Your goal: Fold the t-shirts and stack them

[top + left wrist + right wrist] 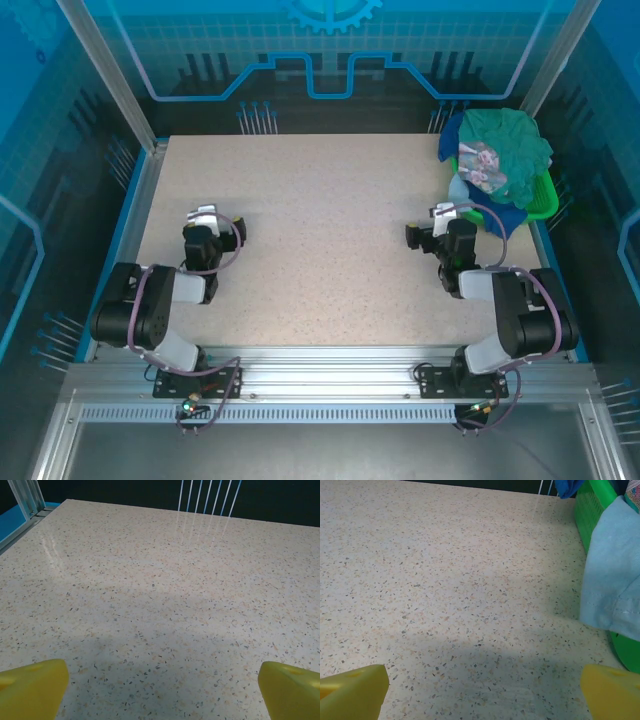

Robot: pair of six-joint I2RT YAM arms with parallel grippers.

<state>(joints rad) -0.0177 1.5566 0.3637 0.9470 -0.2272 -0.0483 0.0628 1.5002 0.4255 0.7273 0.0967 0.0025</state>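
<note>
Left gripper [162,692] and right gripper [482,692] hover over the speckled table [320,220], yellow fingers [30,687] spread wide, holding nothing. T-shirts [503,148] lie heaped in the green basket [543,202] at the far right corner

I have open table [320,250] everywhere left of the basket [543,205]. The shirts [505,155] heaped in it spill over its left rim, and a pale blue shirt [607,575] seems to reach the tabletop there.
</note>
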